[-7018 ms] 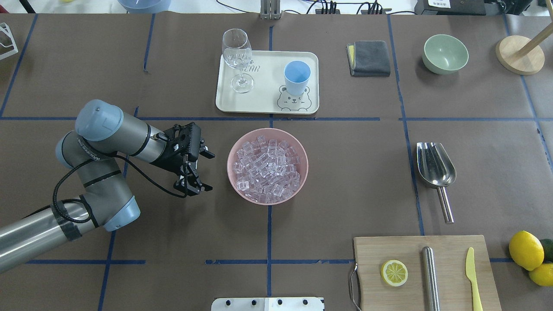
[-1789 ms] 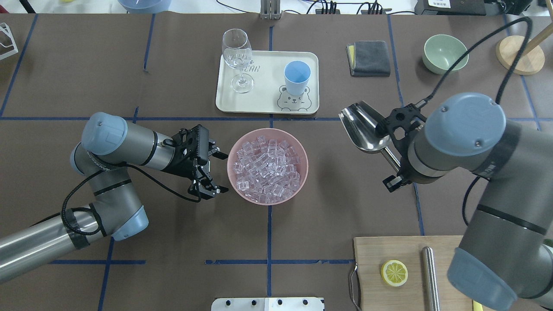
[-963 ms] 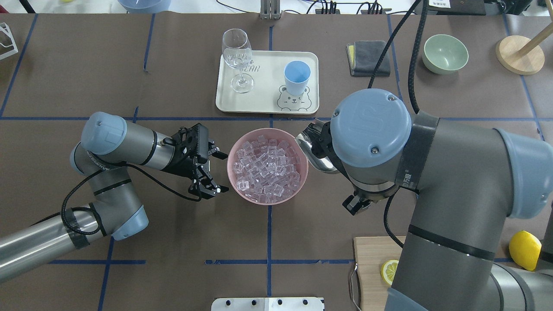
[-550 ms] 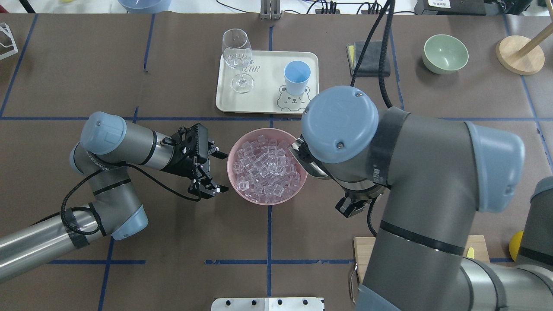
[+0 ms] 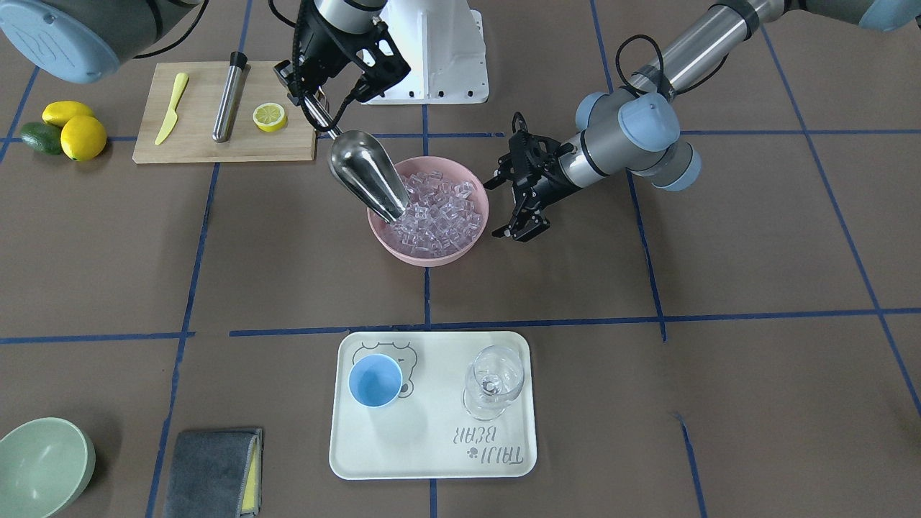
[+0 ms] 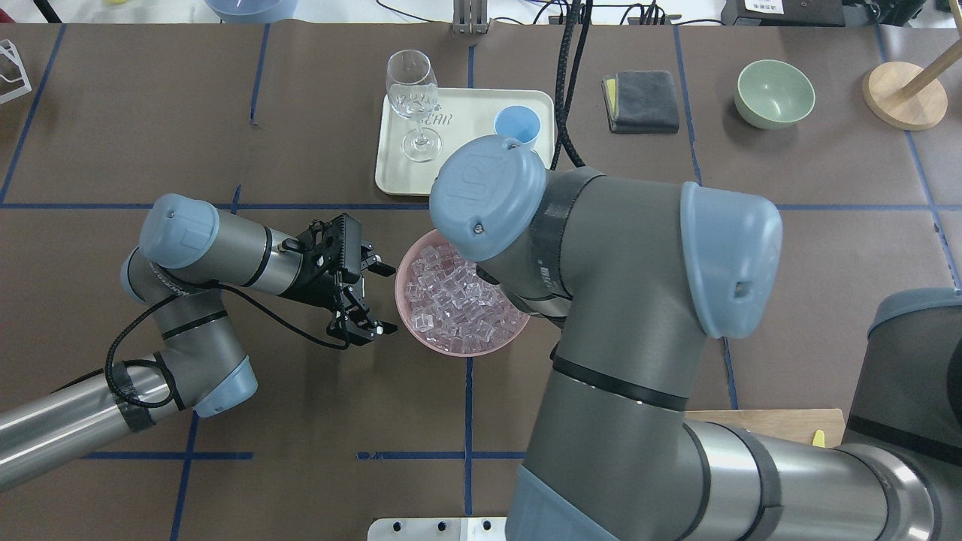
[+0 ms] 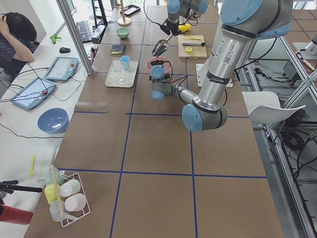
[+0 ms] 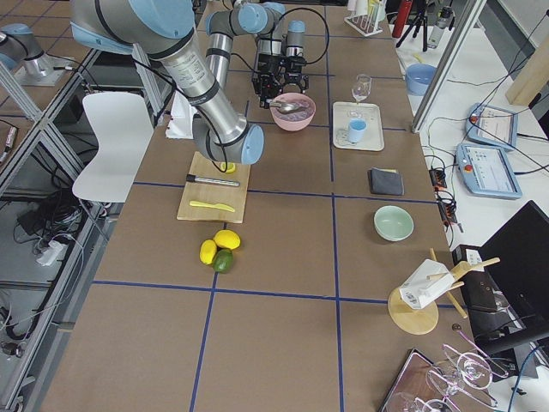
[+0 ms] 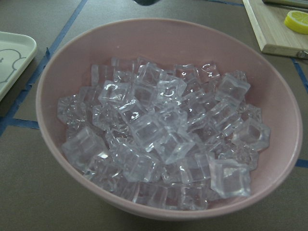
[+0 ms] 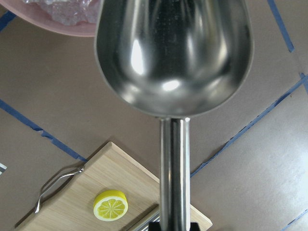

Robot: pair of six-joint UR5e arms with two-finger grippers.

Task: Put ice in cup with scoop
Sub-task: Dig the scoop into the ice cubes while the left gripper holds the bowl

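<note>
R gripper on scoop (at ice)

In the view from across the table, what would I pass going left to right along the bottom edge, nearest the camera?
Green bowl → grey cloth → blue cup → wine glass; the last two both stand on the same tray.
</note>
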